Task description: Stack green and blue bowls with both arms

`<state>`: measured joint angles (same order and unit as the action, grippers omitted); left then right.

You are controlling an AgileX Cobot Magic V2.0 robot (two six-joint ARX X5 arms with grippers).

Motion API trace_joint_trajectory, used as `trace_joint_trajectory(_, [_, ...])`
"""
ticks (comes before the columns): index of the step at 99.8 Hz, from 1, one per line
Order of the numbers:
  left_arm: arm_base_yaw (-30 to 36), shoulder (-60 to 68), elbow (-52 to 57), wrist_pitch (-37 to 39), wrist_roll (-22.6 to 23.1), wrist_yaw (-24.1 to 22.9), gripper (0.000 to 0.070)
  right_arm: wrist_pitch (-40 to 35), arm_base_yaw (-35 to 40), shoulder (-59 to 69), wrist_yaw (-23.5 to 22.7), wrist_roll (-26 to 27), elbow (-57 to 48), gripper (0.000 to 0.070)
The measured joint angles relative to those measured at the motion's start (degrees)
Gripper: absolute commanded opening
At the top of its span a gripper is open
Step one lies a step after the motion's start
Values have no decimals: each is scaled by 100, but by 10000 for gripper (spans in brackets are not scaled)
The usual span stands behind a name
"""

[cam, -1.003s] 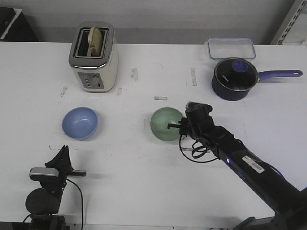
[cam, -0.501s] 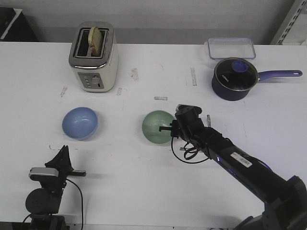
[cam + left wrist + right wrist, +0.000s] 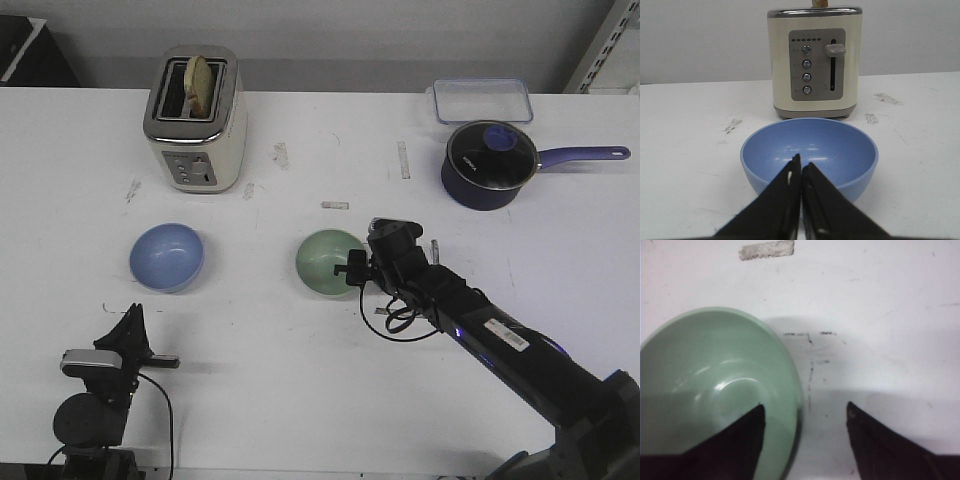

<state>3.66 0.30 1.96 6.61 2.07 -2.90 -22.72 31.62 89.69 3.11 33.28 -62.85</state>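
Note:
The blue bowl (image 3: 167,256) sits upright on the white table at the left. In the left wrist view the blue bowl (image 3: 840,145) lies just beyond my left gripper (image 3: 801,164), which is shut and empty. That left gripper (image 3: 131,326) is held above the table near its front edge. The green bowl (image 3: 328,262) stands near the table's middle. My right gripper (image 3: 354,272) is at its right rim. The right wrist view shows the right gripper (image 3: 805,410) open astride the rim of the green bowl (image 3: 715,375), one finger over the inside and one over the table.
A cream toaster (image 3: 195,120) with a slice of bread stands behind the blue bowl. A dark navy saucepan (image 3: 490,163) with a glass lid and a clear lidded box (image 3: 482,100) are at the back right. Tape marks dot the table.
The green bowl has shifted a little to the left together with my right gripper at its rim. The left arm and the blue bowl have not moved.

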Motion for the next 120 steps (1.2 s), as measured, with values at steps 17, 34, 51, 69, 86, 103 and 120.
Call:
trace_joint_trajectory(17, [-2, 0, 0, 2, 0, 0, 2, 90, -138, -616, 33, -896, 0, 386])
trace_joint_trajectory(34, [-2, 0, 0, 2, 0, 0, 2, 861, -396, -1331, 57, -2100, 437, 212])
trace_joint_trajectory(51, [-2, 0, 0, 2, 0, 0, 2, 1663, -920, -2197, 22, -2997, 1300, 5])
trace_joint_trajectory(69, [0, 0, 0, 2, 0, 0, 2, 1943, -1749, -2983, -439, -3353, 1941, 5])
trace_joint_trajectory(86, [-2, 0, 0, 0, 0, 0, 2, 2557, -2363, -3724, -505, -3368, 2717, 5])
trace_joint_trajectory(103, [0, 0, 0, 2, 0, 0, 2, 3456, -2806, -4542, -505, -3394, 3681, 5])
trace_joint_trajectory(120, [0, 0, 0, 2, 0, 0, 2, 3412, -3106, -5416, -498, -3394, 4299, 5])
